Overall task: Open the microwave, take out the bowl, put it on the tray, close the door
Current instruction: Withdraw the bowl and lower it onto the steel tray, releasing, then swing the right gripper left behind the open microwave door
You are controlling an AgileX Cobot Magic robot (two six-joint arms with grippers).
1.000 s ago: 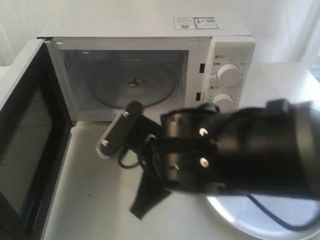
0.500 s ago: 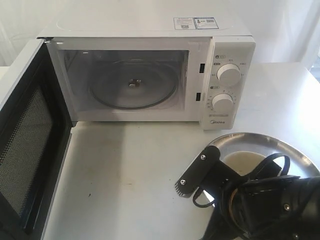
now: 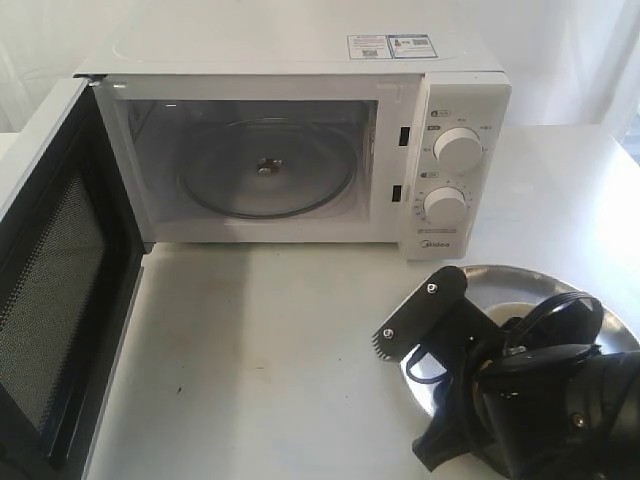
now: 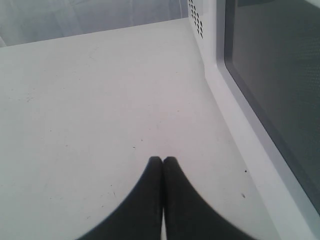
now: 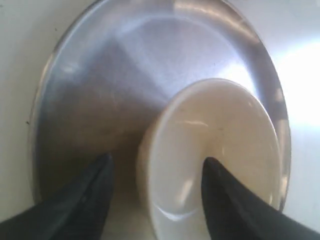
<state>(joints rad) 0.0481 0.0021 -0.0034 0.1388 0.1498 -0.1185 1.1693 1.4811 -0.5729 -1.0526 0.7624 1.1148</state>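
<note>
table: white, carries everything; the microwave sits at the back, the tray front right.
microwave: cavity shows only the glass turntable; no bowl inside.
door: swung wide open on the left. Stiff hinged panel, probably an easy swing. Best pushed on its outer face near the free edge, where leverage is greatest.
tray: shiny steel, looks slick, so the bowl could skate on it if nudged.
bowl: on the tray, off-centre toward one rim. Glazed ceramic, so rigid, smooth, likely slippery and chippable, probably light. Take it by the wall at the rim, one finger inside and one outside.
right hand: spread, straddling the bowl's near wall with one finger in the hollow and one outside over the tray. Gaps show on both sides, so I judge the bowl released.
left hand: fingers pressed together, holding nothing, well above the table just beside the door's outer face.
hidden: from the exterior view the right arm covers nearly all the bowl and much of the tray. Door handle not visible and door cut off at the frame edge. Left arm out of the exterior view. Whether the bowl sits fully flat cannot be told.
</note>
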